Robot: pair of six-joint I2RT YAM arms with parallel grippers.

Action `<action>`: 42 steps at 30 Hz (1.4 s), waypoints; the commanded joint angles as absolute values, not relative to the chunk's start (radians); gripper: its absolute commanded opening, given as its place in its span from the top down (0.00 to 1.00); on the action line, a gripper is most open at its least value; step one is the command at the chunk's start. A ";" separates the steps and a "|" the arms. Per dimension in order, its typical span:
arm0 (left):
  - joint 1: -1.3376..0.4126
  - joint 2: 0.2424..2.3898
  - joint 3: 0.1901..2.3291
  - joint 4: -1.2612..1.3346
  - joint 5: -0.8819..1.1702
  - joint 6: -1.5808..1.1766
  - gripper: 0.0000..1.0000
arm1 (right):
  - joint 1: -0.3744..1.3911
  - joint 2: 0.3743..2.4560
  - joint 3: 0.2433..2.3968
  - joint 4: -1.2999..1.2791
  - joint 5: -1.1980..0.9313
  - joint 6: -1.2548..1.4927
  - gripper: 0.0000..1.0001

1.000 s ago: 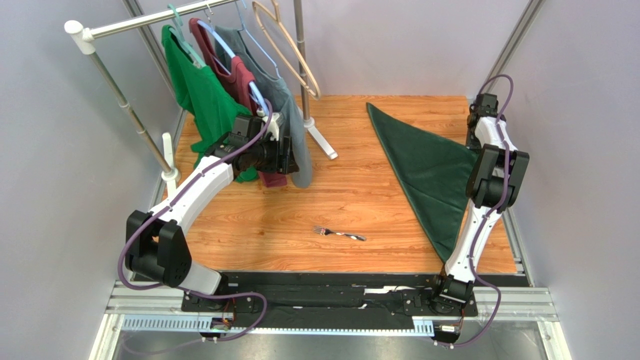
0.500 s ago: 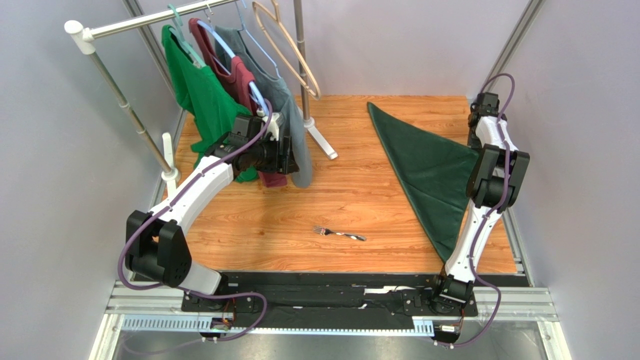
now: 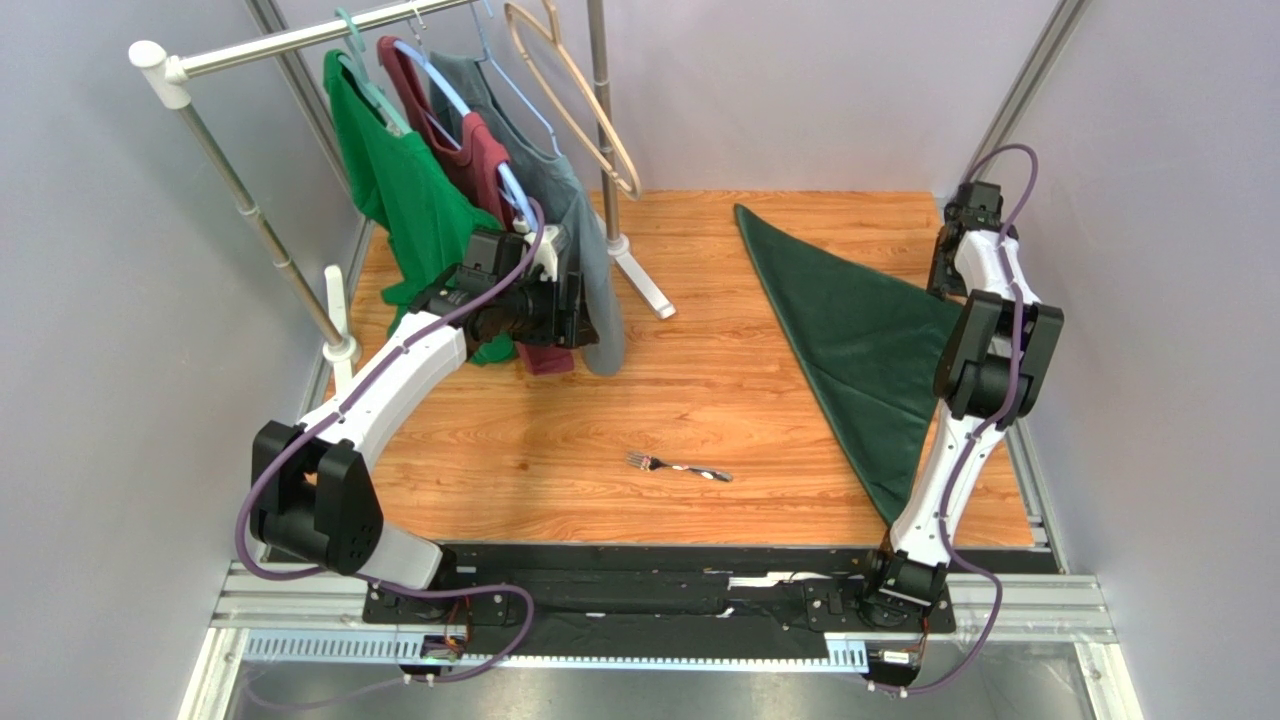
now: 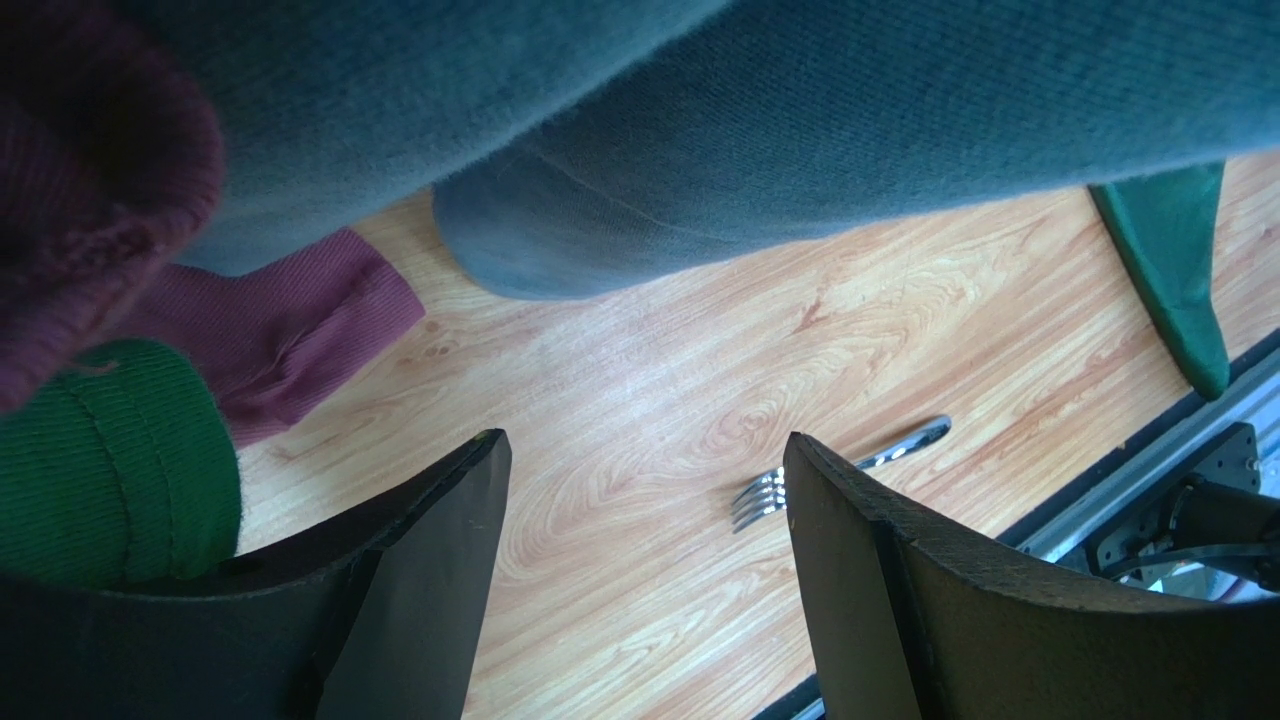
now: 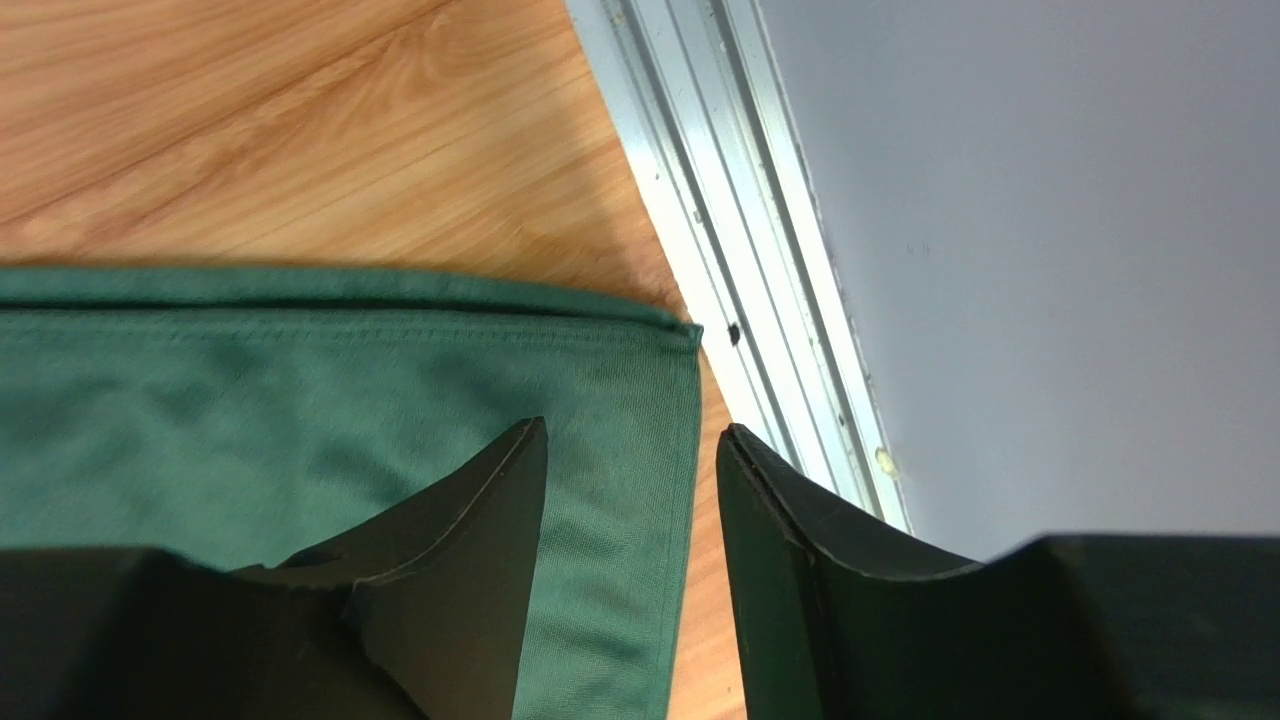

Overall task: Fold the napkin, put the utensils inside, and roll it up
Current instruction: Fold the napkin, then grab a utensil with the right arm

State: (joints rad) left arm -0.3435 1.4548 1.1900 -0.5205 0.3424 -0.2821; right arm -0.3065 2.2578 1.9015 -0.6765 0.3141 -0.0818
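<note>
R pincer (image 5: 628,435) just let go: jaws now parted, empty, over a corner of the dark green cloth napkin (image 3: 857,338), a flat triangle right of the small silver fork (image 3: 679,468). Fold prob done, fork next. L pincer (image 4: 643,450) wide open, empty, far-left of fork.

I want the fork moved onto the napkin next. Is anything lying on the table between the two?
Nothing visible does. The fork lies alone on the table, and the strip between it and the napkin to its right is bare wood in the top view.
</note>
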 commanded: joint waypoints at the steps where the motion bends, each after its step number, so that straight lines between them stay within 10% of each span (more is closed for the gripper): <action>1: -0.334 1.410 1.187 -0.500 0.353 -0.276 0.24 | -0.288 2.079 1.855 -0.666 0.212 -0.058 0.51; 26: -0.324 1.241 1.163 -0.491 0.325 -0.230 0.23 | 0.642 1.428 0.959 -0.222 -0.154 0.043 0.58; 42: -0.305 1.141 1.155 -0.492 0.359 -0.209 0.23 | 0.905 1.514 0.865 -0.255 -0.077 -0.126 0.59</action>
